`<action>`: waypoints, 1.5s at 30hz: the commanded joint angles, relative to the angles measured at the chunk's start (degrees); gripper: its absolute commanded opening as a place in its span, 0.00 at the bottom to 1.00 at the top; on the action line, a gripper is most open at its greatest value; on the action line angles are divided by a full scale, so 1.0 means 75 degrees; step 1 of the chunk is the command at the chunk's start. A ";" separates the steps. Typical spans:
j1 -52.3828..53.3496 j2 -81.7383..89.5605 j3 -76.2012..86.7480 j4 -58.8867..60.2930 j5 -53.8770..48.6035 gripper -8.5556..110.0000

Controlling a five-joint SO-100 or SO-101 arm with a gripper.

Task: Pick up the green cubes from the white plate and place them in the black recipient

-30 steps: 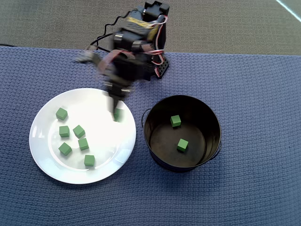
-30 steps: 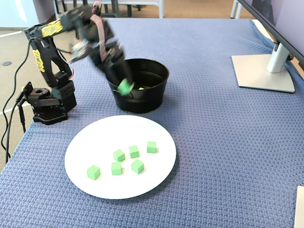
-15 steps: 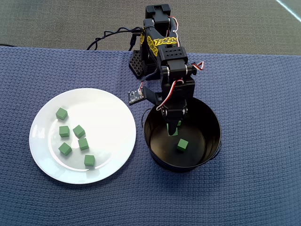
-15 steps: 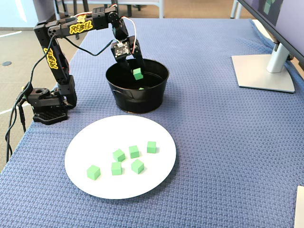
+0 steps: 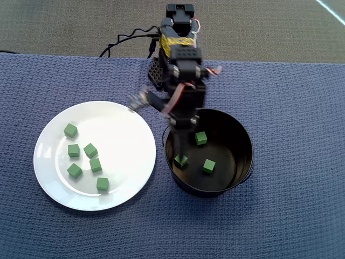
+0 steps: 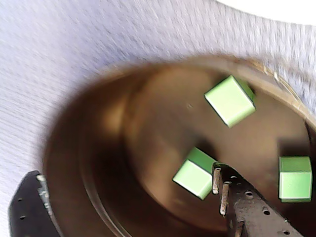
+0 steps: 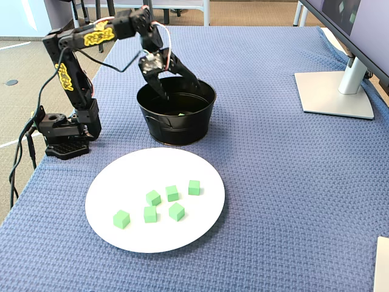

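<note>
The black recipient stands right of the white plate on blue cloth. Three green cubes lie on its bottom, and they show large in the wrist view. Several more green cubes lie on the left half of the plate, also seen in the fixed view. My gripper hangs over the near-arm rim of the recipient. It is open and empty, with jaws spread wide, one finger beside a cube.
The arm's base sits at the cloth's edge behind the recipient, with cables trailing off. A monitor stand is at the far right in the fixed view. The plate's rim shows at the wrist view's top.
</note>
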 commanded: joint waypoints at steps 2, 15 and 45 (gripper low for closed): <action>0.1641 0.0668 -0.0820 0.0457 -0.1207 0.39; 0.6270 -0.0246 0.1887 -0.2297 -0.2086 0.31; 0.7605 -0.5578 -0.2238 -0.1711 -0.2426 0.26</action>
